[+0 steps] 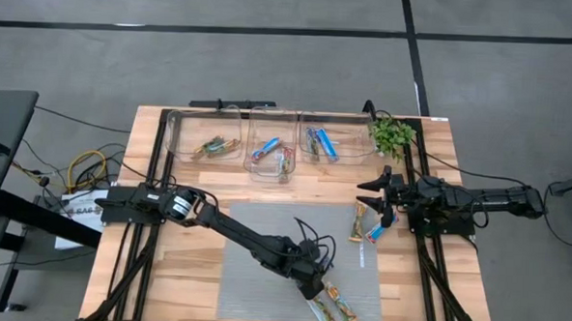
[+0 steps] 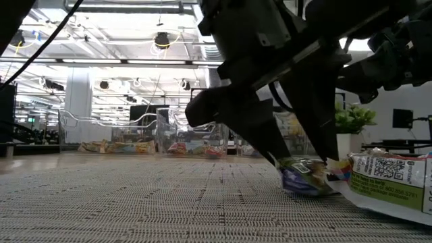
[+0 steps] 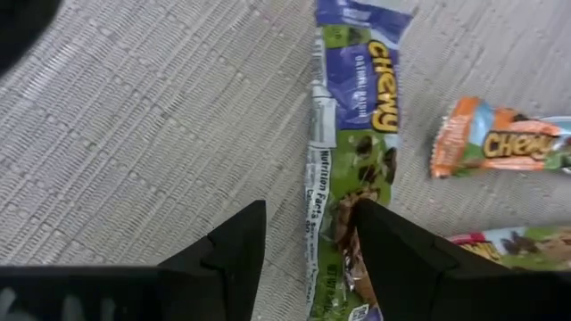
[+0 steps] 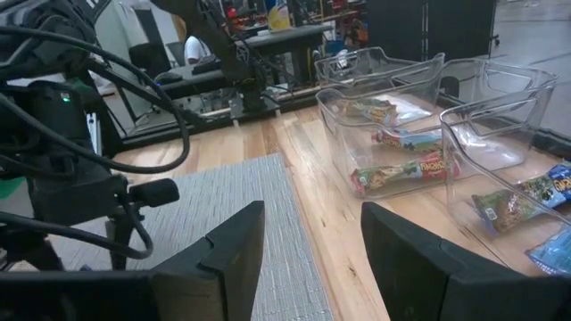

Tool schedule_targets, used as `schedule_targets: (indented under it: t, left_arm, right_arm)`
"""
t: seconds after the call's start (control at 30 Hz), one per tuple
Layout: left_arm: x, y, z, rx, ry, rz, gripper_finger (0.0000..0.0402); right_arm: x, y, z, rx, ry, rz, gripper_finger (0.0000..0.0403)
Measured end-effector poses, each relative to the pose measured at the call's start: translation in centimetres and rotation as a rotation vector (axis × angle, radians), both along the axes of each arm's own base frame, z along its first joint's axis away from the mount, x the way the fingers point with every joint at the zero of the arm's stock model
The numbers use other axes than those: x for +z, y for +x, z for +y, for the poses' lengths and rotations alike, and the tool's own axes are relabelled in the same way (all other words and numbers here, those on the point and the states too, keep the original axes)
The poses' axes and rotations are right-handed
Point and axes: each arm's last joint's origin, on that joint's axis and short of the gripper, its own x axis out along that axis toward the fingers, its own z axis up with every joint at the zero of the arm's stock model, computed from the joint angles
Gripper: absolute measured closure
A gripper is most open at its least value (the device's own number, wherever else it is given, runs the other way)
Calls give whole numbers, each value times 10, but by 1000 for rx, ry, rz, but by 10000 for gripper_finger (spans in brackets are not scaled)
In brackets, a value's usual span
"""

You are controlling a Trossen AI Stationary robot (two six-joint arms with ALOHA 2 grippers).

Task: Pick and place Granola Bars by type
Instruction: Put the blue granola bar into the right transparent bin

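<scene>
the left gripper [image 1: 316, 290] is down on the grey mat [image 1: 262, 256] at about five o'clock on the table [image 1: 141, 164], near the front edge. its fingers [image 3: 227, 254] stand apart, astride a green-and-purple bar [image 3: 352, 160] that lies flat. one finger rests on the wrapper, the other on bare mat beside its edge, so nothing is clamped yet. this looks like the line-up for a pinch across the bar's narrow width, the easy way to lift a flat wrapper.

just beside it, an orange bar [image 3: 495, 143] and another green one [image 3: 508, 245] lie on the mat. the three sit close, so the straddle has to take one bar only. in the low view a bar with a white label [image 2: 391, 177] lies nearest the camera, just beside the gripper.

farther back, around three o'clock, the right gripper [image 1: 370, 195] hovers near the mat's edge, fingers [image 4: 232, 250] apart and holding nothing. it seems to be waiting. two more bars [image 1: 367, 222] lie just below it, probably left for that arm since they are on its side.

at twelve o'clock three clear bins [image 1: 258, 140] stand in a row along the back edge. each already holds a bar or two: greenish in the left, mixed red and green in the middle, blue [image 1: 318, 143] in the right. a plant [image 1: 392, 134] stands at about one o'clock, next to the right bin. the sorting is partly done, with about five bars left on the mat.
</scene>
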Motion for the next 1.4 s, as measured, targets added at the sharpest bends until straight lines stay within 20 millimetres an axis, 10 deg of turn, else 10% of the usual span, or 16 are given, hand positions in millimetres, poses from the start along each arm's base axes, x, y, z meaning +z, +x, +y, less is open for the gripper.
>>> schedule_targets:
  t: [0.3,0.67,0.87,1.4]
  left_arm:
    - [-4,-1,0,-20,-16,6,245]
    - [-3,1,-1,-67,-38,2,383]
    - [5,7,6,-56,-47,-23,387]
    - [51,37,76,14,43,-87,396]
  right_arm:
    - [0,0,0,0,0,0,221]
    - [0,0,0,0,0,0,222]
    - [0,0,0,0,0,0,220]
    - [0,0,0,0,0,1,222]
